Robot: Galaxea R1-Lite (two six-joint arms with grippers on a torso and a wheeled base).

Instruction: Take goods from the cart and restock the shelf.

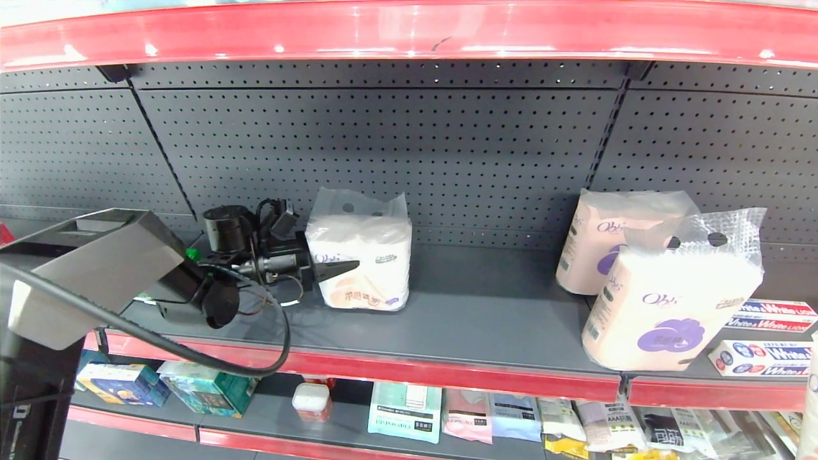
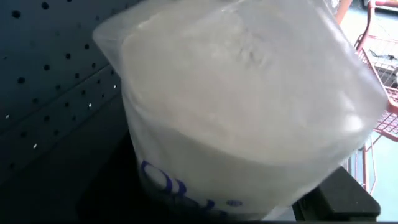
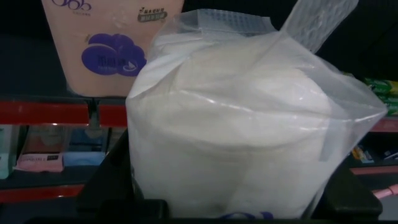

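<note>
Clamping a white pack (image 1: 361, 255), the left gripper (image 1: 345, 265) shows one black finger across the pack's front face; the other finger is hidden behind the pack. The white pack stands upright on the shelf (image 1: 486, 313), at its left part, close to the pegboard (image 1: 383, 140). In the left wrist view the white pack (image 2: 242, 106) sits just in front of the camera, and a red wire cart (image 2: 379, 62) shows beyond it.

The right gripper (image 3: 233, 199) is closed on a second pack (image 3: 249, 124): dark fingers (image 3: 115, 180) press against both of its lower sides. The second pack is held off the shelf, in front of the shelf's red front edge (image 3: 56, 112).

A front pack (image 1: 671, 300) with a purple mark stands at the shelf's right part, at the front edge. A pink pack (image 1: 607, 243) stands just behind it, near the pegboard. Both are well apart from the white pack. Two toothpaste boxes (image 1: 767, 316) lie just beside the front pack. Assorted goods (image 1: 402, 412) lie on the lower shelf.
</note>
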